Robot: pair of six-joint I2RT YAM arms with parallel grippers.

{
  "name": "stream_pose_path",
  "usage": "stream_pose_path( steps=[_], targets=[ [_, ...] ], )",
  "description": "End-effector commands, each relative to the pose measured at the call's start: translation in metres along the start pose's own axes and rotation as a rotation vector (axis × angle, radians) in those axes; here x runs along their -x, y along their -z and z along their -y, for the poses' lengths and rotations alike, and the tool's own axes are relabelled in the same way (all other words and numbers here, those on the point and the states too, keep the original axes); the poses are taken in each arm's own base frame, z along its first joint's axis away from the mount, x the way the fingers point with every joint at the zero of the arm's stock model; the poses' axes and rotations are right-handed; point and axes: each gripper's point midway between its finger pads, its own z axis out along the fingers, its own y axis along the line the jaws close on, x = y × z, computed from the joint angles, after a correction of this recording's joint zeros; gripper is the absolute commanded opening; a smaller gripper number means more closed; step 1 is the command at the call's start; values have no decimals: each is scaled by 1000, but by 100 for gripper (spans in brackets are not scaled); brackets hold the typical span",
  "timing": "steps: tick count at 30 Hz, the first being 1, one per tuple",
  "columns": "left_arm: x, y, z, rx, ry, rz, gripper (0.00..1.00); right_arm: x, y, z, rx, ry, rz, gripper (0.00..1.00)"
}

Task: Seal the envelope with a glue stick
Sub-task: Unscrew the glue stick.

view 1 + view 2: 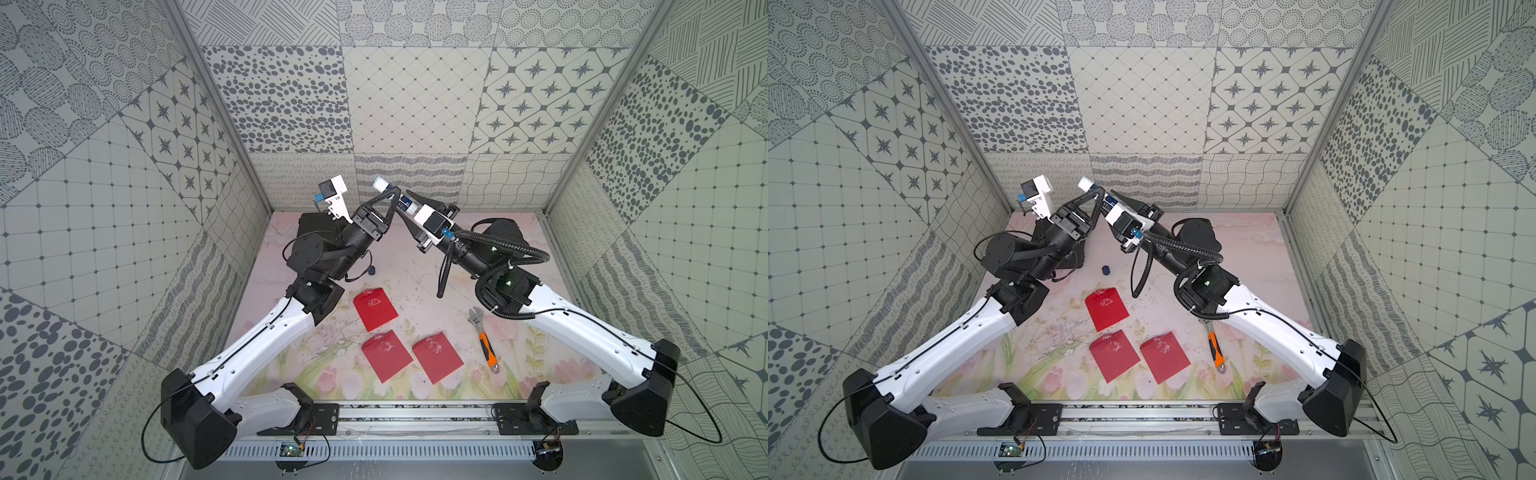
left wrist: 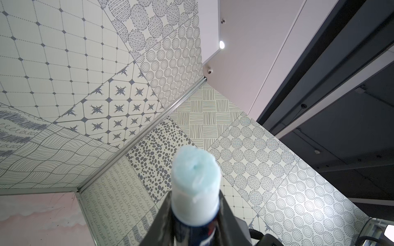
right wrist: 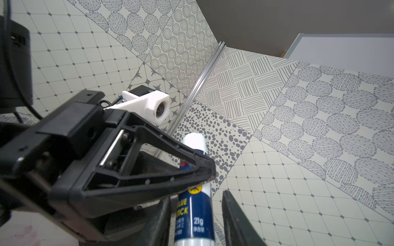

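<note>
The glue stick (image 1: 384,186) is held high above the table's back, uncapped, its pale blue glue end (image 2: 195,168) bare. My left gripper (image 1: 393,194) is shut on its middle, and one triangular finger (image 3: 187,161) crosses the dark blue label (image 3: 195,213). My right gripper (image 3: 197,204) straddles the stick's lower end. One finger (image 3: 163,219) lies close to the label, while a gap shows at its other finger (image 3: 233,215). The dark blue cap (image 1: 1106,270) lies on the mat. Three red envelopes (image 1: 376,309) (image 1: 386,355) (image 1: 437,359) lie flat below.
An orange-handled wrench (image 1: 484,338) lies on the floral mat (image 1: 415,270), right of the envelopes. Patterned walls close in the back and both sides. Both arms reach inward and meet above the back middle of the table.
</note>
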Motion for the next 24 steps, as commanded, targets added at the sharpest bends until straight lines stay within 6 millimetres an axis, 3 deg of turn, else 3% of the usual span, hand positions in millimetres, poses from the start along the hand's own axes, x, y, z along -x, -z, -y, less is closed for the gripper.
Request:
stream_pose_path(
  steps=[1, 18, 24],
  targets=[
    [7, 1, 12, -58, 3, 26, 0, 11, -5, 14, -60, 7, 27, 36],
    [8, 3, 11, -69, 20, 46, 0, 10, -5, 20, -98, -17, 30, 16],
    [3, 5, 5, -43, 7, 23, 32, 6, -2, 24, -110, -42, -14, 10]
  ],
)
